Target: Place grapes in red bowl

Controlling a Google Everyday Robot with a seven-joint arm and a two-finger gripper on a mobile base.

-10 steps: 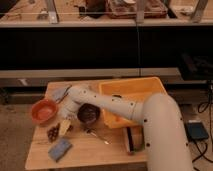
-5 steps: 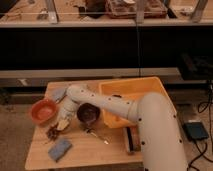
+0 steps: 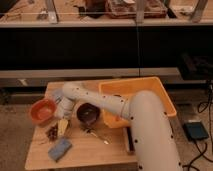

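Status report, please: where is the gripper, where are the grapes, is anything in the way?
Gripper low over table, right beside grapes. Grapes on table near red bowl, not in it. Nothing seen between them; sponge lies apart.

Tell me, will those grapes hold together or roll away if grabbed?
The grapes look like a small cluster of round berries, so they would probably lift as one bunch, though a loose berry might roll on the flat table. They are likely soft, so the gripper, right beside them, should squeeze gently.
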